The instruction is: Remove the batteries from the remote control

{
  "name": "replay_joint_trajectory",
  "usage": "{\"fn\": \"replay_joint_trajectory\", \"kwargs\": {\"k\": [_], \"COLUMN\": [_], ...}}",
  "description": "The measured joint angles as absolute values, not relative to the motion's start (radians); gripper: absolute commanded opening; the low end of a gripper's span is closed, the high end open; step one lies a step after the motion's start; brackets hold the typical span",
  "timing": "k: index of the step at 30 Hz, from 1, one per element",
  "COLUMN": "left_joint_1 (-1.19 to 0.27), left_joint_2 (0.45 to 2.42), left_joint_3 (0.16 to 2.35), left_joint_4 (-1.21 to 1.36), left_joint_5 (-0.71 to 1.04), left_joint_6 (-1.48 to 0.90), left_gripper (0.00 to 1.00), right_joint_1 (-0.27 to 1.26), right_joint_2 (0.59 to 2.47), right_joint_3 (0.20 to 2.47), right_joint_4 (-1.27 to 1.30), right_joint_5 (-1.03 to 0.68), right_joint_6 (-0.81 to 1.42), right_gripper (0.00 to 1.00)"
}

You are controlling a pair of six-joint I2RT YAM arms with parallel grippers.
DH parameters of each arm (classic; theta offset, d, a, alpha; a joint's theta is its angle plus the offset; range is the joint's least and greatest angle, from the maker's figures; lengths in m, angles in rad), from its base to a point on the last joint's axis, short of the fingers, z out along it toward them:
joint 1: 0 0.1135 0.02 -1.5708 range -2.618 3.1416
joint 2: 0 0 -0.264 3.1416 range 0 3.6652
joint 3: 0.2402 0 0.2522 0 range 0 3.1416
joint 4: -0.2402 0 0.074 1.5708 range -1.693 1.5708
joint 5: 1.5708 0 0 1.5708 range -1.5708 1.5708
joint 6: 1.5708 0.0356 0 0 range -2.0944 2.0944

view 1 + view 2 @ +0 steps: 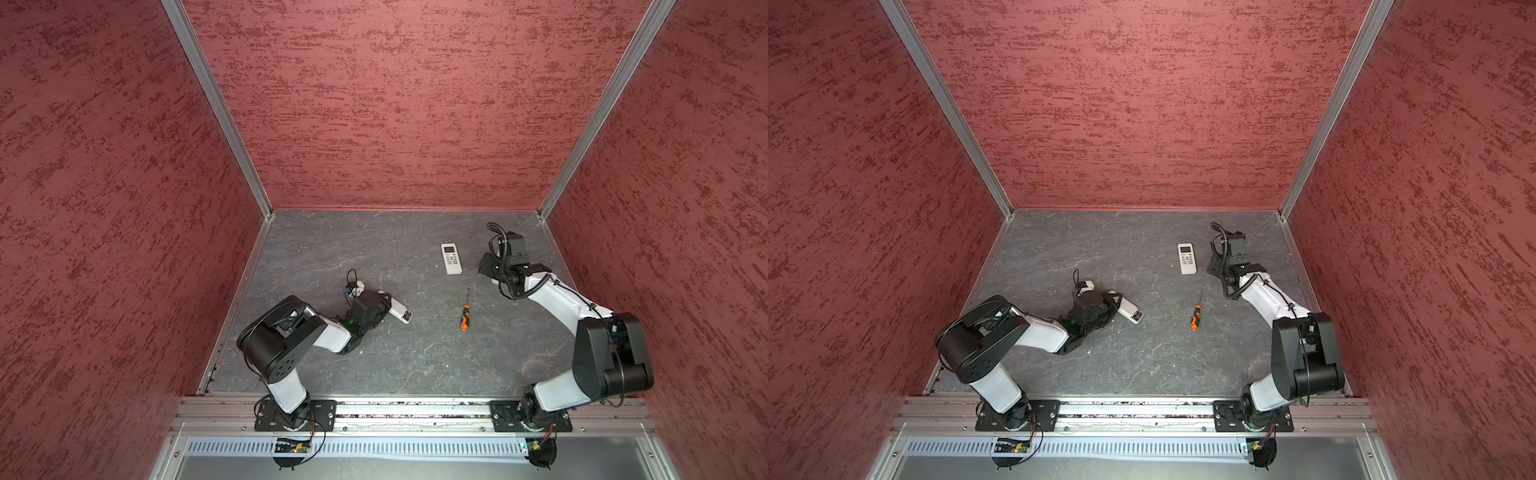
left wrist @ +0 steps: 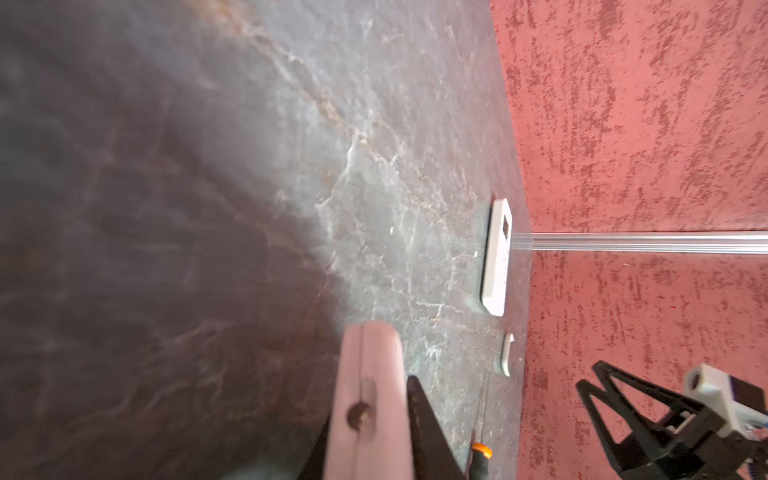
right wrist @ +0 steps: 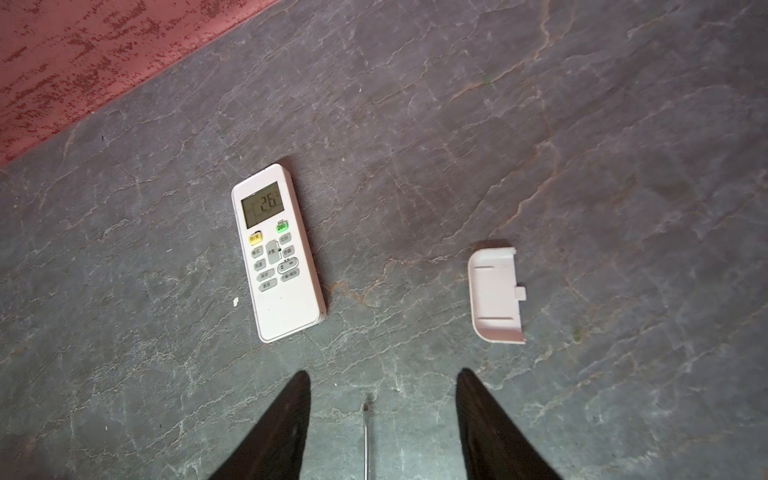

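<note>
The batteries cannot be made out in any view. Both top views show only a dark open end on the held remote [image 1: 400, 312], near mid-table [image 1: 415, 365]. The left wrist view shows the left gripper [image 1: 386, 306] pinching that remote's broad faces, its arm bent low. The right wrist view shows the loose cover [image 3: 496, 291] near the second remote [image 3: 278, 253]. The right gripper [image 3: 380, 374] hovers parted and empty, its arm stretched toward the back.

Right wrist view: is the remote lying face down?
No, the remote shows its lit screen and buttons, so it lies face up.
</note>
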State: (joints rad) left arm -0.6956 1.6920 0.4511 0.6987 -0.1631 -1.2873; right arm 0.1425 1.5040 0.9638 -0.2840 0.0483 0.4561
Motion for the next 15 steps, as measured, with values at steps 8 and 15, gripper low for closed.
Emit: {"fn": "replay_joint_trajectory", "kwargs": {"k": [8,15], "left_joint_1": [-0.728,-0.752], "left_joint_2": [1.668,1.634], "left_joint_3": [0.421,0.415], "left_joint_4": [0.659,0.628], "left_joint_5": [-0.205,-0.236], "left_joint_6": [-1.307,-1.326], "left_gripper": [0.36,0.49], "right_joint_1": [0.145,0.150], "right_joint_2": [1.482,1.478], "right_joint_3": [0.950,0.942], "right_joint_4": [-0.273,-0.273], "right_joint_5": [0.046,0.044], "right_joint_6": [0.457,0.463], "right_gripper": [0.59,0.60]}}
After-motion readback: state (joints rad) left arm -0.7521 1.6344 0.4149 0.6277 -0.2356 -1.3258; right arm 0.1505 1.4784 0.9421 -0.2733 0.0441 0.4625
